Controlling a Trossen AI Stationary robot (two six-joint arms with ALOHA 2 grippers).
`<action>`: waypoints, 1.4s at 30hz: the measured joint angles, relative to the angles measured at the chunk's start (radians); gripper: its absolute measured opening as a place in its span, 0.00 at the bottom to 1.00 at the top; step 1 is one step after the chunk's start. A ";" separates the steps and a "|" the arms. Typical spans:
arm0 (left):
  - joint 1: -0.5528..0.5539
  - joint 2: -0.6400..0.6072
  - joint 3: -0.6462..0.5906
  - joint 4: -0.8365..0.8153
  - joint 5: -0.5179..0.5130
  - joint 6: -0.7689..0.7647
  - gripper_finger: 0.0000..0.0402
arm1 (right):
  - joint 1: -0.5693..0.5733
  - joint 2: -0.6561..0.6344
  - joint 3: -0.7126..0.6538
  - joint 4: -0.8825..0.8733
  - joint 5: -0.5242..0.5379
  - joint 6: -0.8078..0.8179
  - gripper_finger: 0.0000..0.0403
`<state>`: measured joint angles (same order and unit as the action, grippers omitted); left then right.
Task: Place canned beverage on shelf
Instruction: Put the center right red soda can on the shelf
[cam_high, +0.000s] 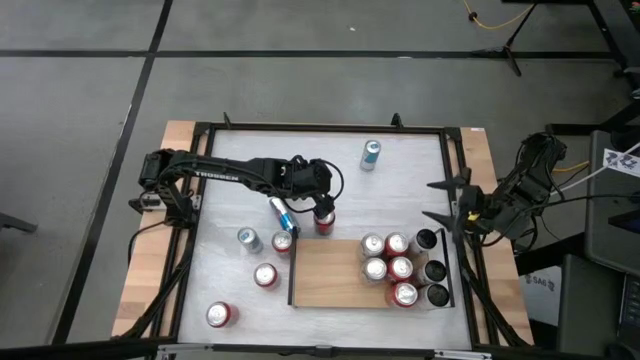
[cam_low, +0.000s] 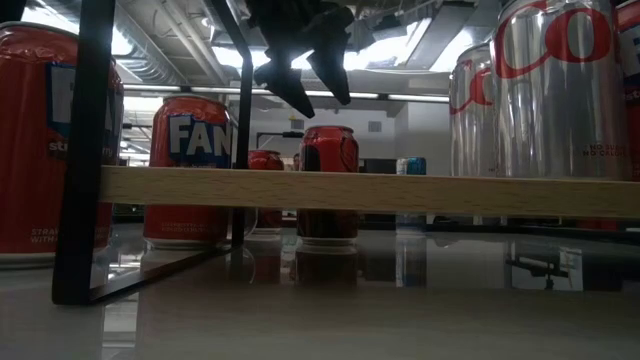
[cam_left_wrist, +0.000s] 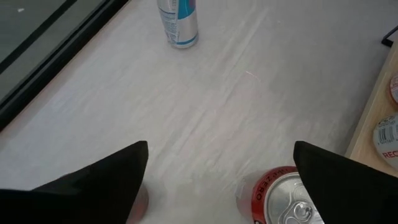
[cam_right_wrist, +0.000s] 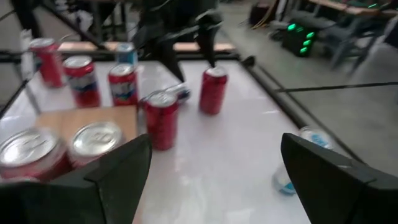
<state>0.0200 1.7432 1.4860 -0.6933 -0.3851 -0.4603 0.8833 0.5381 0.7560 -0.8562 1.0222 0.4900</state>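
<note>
Some cans already sit on the shelf (cam_high: 325, 270), but the left gripper (cam_high: 322, 207) hangs open above a red can (cam_high: 325, 220) on the table (cam_high: 400, 170).

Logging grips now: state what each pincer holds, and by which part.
Nothing is held. The left pincer hangs open above a red can beside the shelf; the right pincer waits open at the table's edge.

white tabletop (cam_high: 320, 160), grey floor (cam_high: 80, 80)

Eight cans (cam_high: 388, 266) on shelf (cam_high: 330, 273)
</note>
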 joint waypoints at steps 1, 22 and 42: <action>0.000 0.000 0.000 0.000 0.000 0.000 0.99 | 0.000 0.000 0.000 0.005 0.021 0.000 0.86; -0.003 0.000 0.000 0.246 0.020 0.000 0.99 | 0.000 0.000 0.000 0.091 0.188 0.002 0.86; -0.083 -0.002 0.159 0.023 0.054 -0.401 0.99 | 0.000 0.001 0.000 0.178 0.331 0.002 0.86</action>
<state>-0.0629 1.7416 1.6454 -0.6705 -0.3310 -0.8615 0.8829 0.5388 0.7563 -0.6781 1.3537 0.4919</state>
